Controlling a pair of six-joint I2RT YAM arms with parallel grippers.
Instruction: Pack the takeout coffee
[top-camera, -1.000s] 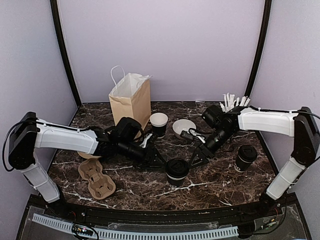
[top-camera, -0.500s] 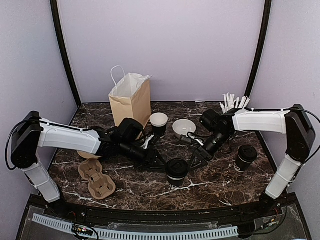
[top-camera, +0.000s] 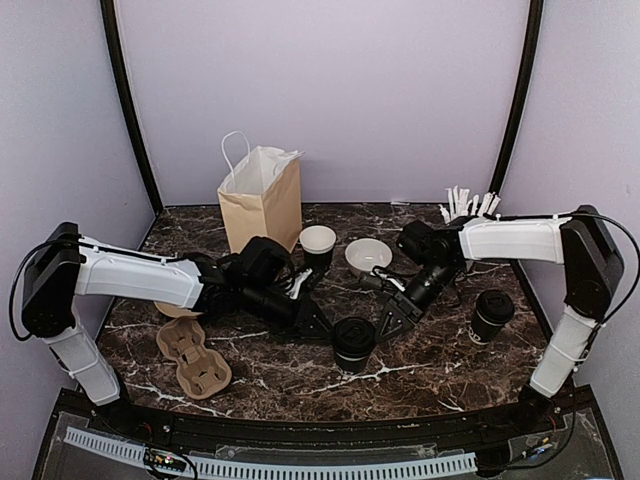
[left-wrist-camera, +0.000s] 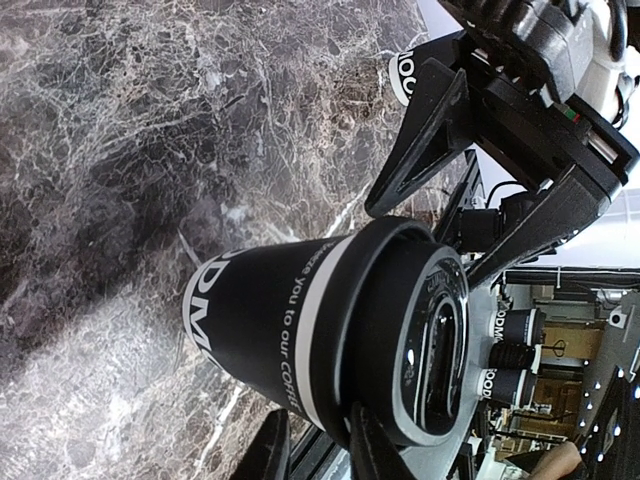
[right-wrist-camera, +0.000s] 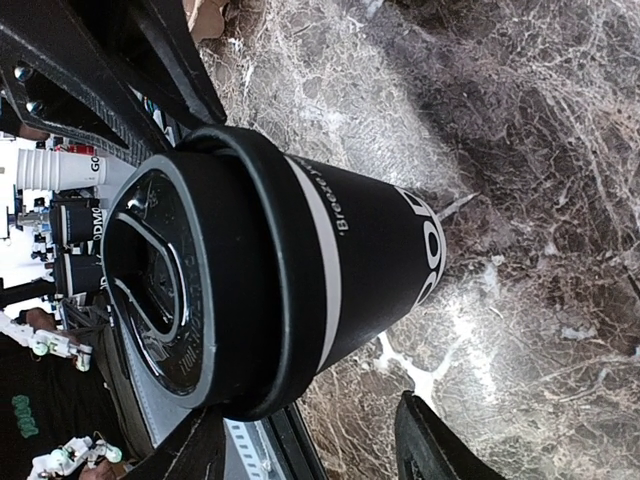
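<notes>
The right gripper (top-camera: 389, 321), released, straddles the black dome-lidded paper coffee cup (top-camera: 354, 341); the left gripper (top-camera: 319, 327) beside it: cannot tell whether clenched

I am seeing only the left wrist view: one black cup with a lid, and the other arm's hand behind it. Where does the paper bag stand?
Observer: The paper bag stands upright at the back left of the table, with its top open.
Operator: Is any cup near the bag?
Observer: Yes, an unlidded black cup stands just right of it.
Operator: And is a carrier there?
Observer: A brown cup carrier lies flat at the near left, below the left arm. The slots that show hold no cup.
</notes>
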